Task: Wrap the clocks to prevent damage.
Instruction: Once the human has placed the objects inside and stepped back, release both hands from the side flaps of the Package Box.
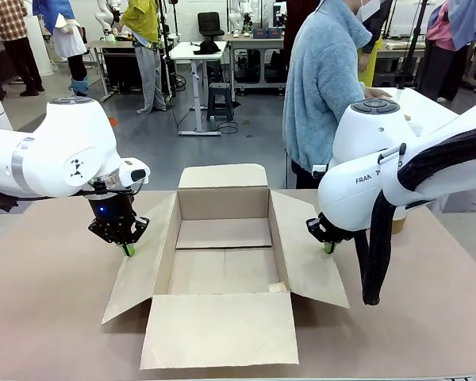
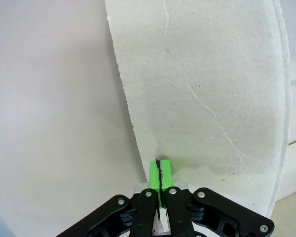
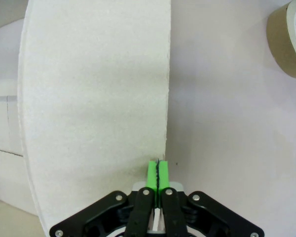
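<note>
My left gripper [image 1: 128, 250] and my right gripper [image 1: 329, 248] are both pressed tight shut on nothing, the open box [image 1: 222, 202] lies between them, and I cannot tell where the clocks are.

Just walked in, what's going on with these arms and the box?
An open cardboard box sits mid-table, flaps spread, looking empty. Each arm's shut gripper points down at a side flap's edge: left gripper at the left flap, right gripper at the right flap. A person in a light blue fleece stands at the far side.
</note>
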Controlling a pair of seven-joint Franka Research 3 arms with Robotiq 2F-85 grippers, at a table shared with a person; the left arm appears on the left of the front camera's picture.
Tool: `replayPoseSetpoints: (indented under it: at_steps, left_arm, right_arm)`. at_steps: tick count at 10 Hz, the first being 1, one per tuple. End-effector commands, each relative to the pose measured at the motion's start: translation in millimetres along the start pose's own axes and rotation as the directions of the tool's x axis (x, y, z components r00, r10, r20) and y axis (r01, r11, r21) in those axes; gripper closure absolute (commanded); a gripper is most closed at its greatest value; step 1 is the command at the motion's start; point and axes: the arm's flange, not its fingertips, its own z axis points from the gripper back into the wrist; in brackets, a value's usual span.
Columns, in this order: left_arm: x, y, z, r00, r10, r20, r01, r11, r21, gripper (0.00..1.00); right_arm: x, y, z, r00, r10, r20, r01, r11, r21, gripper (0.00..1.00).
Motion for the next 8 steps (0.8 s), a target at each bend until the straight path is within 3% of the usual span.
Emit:
replayPoseSetpoints:
  at_steps: [1,8]
  left_arm:
    - [-0.9,1.0,0.8,1.000,0.002,0.002,-0.002,1.000,0.001,1.00]
    - [-0.9,1.0,0.8,1.000,0.002,0.002,-0.002,1.000,0.001,1.00]
  right_arm:
    - [0.0,0.4,0.9,1.000,-0.009,0.005,0.009,1.000,-0.007,0.99]
    - [0.0,0.4,0.9,1.000,-0.009,0.005,0.009,1.000,-0.007,0.99]
